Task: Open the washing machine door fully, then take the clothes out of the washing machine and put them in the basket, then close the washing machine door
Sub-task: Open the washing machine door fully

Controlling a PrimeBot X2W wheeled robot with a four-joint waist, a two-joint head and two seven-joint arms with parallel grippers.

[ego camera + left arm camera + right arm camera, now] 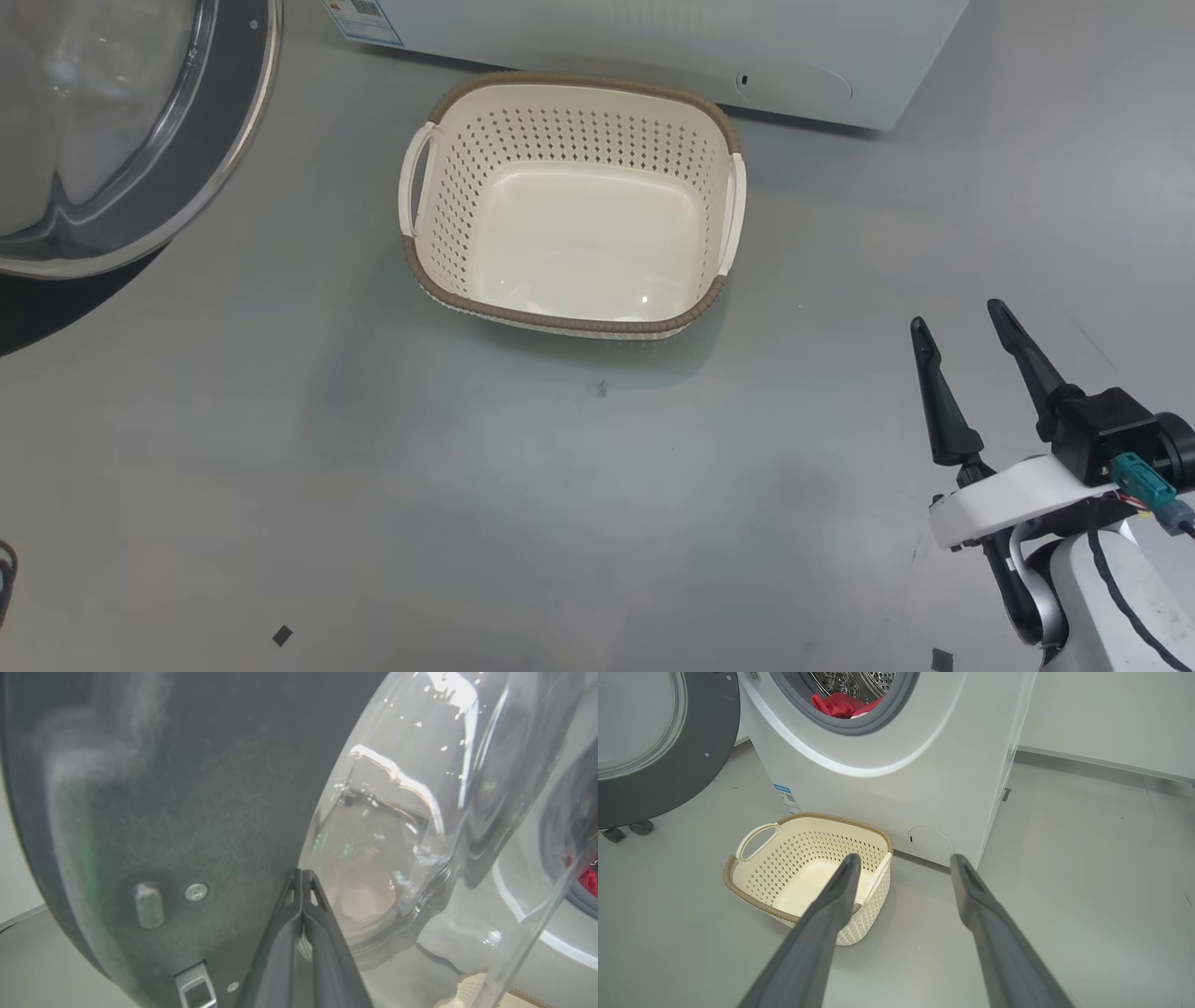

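The washing machine door (121, 140) stands swung open at the upper left, its black ring and clear glass bowl facing inward. My left gripper (302, 873) is shut, its tips pressed together right against the door's inner face (187, 812) beside the glass bowl (420, 812), with nothing between them. The cream basket (569, 103) sits empty on the floor before the white washing machine (887, 788). Red clothes (843, 705) lie in the drum mouth. My right gripper (962, 322) hangs open at the lower right, to the right of the basket and nearer me.
Grey floor (373, 485) spreads around the basket. Small dark marks (282, 636) dot it near me. A round service flap (930, 843) sits low on the machine's front. Two small wheels (627, 830) stand on the floor under the open door.
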